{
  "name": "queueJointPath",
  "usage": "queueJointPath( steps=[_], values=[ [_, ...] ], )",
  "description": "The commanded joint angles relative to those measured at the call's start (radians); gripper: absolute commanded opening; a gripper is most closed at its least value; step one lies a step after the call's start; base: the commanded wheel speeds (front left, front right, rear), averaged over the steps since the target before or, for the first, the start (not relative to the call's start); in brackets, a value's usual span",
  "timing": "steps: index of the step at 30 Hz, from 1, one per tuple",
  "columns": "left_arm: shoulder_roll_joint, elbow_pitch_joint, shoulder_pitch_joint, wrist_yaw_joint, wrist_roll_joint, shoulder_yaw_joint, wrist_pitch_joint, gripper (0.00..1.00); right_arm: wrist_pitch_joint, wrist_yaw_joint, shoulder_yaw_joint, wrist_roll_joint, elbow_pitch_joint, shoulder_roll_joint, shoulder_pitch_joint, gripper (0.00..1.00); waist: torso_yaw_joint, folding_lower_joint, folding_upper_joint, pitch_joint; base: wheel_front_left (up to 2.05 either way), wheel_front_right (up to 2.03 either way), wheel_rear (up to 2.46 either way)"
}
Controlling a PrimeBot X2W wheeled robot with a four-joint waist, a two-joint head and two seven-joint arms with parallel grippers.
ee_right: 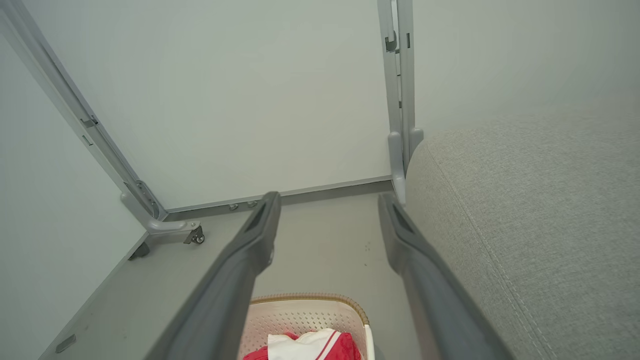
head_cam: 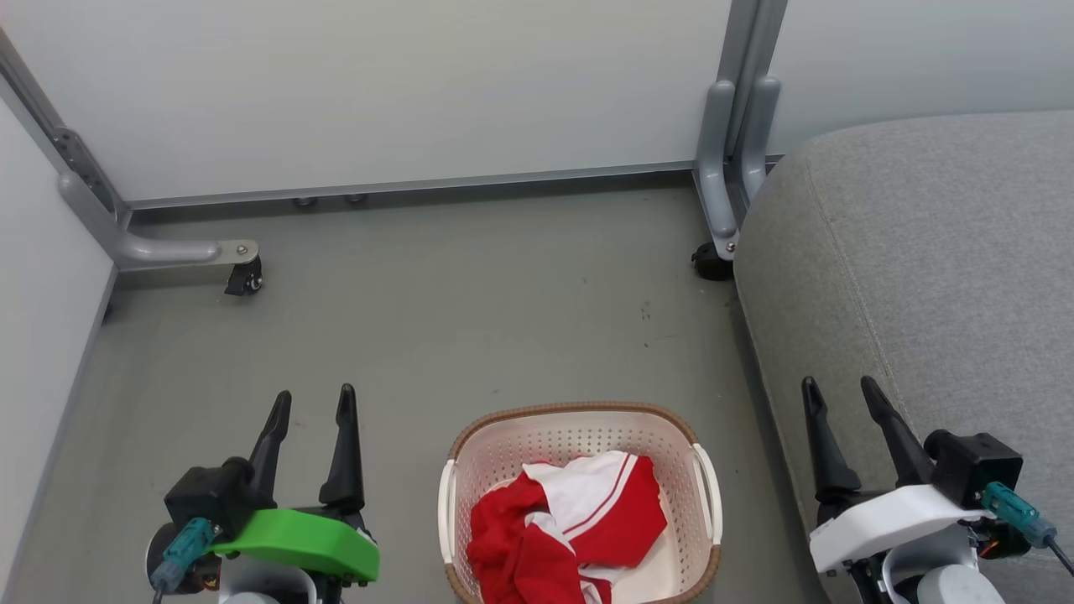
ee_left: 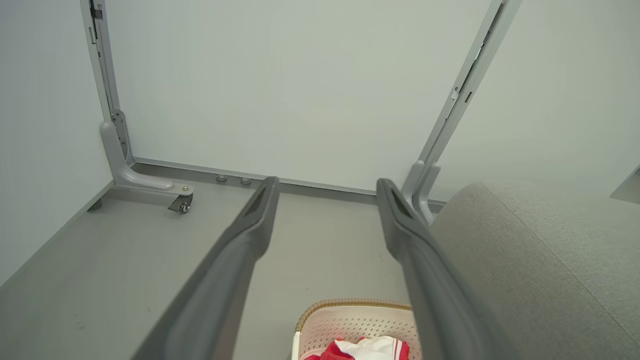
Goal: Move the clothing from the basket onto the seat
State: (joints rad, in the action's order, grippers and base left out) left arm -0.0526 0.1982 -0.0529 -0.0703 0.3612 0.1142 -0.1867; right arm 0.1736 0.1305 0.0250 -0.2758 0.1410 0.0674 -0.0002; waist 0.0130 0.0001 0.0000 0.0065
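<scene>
Grey floor (head_cam: 419, 319) is seen around the basket (head_cam: 579, 411) — the clothing (head_cam: 579, 512) is piled inside it, and none is seen on the seat (head_cam: 923, 252) beside it. The left gripper (head_cam: 315, 393) and the right gripper (head_cam: 839, 382) are held spread and empty.

The space is closed off by pale partition panels: a back panel (head_cam: 377, 84), a left panel (head_cam: 42, 294) and a right panel (head_cam: 923, 50). They are held in grey metal posts, and a grey rail (head_cam: 403, 186) is run along the foot of the back panel. At the left corner a foot (head_cam: 168, 250) is turned out over the floor (head_cam: 470, 319), with a black castor (head_cam: 244, 277) fitted under its end. A second castor (head_cam: 711, 262) is seen below the right post (head_cam: 751, 33). The floor is grey and matte, marked by a few dark specks. The right side is taken up by the seat (head_cam: 923, 252), grey and woven, close beside that post. Everything is lit evenly and softly.
</scene>
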Motion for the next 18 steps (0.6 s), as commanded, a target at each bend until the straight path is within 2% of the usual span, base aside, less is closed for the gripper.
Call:
queueJointPath(
  steps=[1, 18],
  values=[
    [-0.006, -0.003, 0.005, 0.005, -0.026, 0.003, -0.011, 1.0, 0.008, 0.0, 0.004, 0.027, -0.004, -0.001, 0.009, 1.0, 0.0, 0.0, 0.0, 0.001, 0.0, 0.0, 0.0],
    [-0.001, 0.03, 0.011, -0.009, -0.137, 0.027, -0.045, 1.0, 0.022, 0.0, 0.001, 0.154, -0.018, -0.007, 0.019, 1.0, 0.003, 0.0, 0.0, 0.013, 0.0, 0.0, 0.0]
  ],
)
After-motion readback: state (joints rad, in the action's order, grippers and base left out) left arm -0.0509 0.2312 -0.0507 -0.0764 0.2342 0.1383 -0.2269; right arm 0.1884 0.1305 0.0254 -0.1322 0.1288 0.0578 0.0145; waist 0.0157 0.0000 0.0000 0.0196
